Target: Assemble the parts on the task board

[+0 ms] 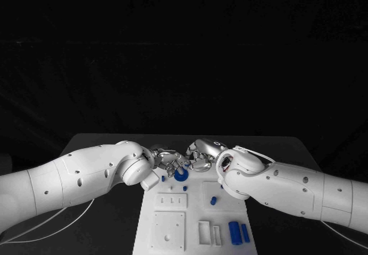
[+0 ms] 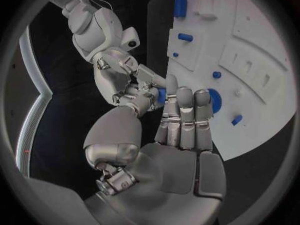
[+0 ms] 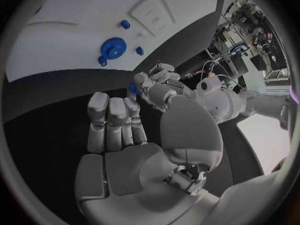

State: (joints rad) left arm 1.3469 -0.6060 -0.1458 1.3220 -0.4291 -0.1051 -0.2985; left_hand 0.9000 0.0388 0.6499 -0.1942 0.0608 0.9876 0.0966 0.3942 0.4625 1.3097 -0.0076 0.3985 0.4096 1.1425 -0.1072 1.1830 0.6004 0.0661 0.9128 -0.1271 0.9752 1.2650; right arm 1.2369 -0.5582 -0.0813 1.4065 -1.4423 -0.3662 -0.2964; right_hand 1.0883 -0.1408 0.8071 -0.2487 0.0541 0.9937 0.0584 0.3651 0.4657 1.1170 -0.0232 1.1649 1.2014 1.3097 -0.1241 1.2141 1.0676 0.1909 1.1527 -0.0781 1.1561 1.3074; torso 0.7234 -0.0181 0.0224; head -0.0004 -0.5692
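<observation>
Over the task board (image 1: 192,220)'s far end, a small blue part (image 2: 161,95) is pinched by the left hand; the right hand, fingers apart, is empty beside the blue disc (image 1: 181,176).

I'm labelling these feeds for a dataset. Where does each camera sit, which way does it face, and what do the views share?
Head view: on the robot's head, facing down at the task board; both arms enter, left hand and right hand meeting at its far end.
Left wrist view: behind the left hand, facing the board and the right hand.
Right wrist view: behind the right hand, facing the left hand.
Shared: the blue round part.
</observation>
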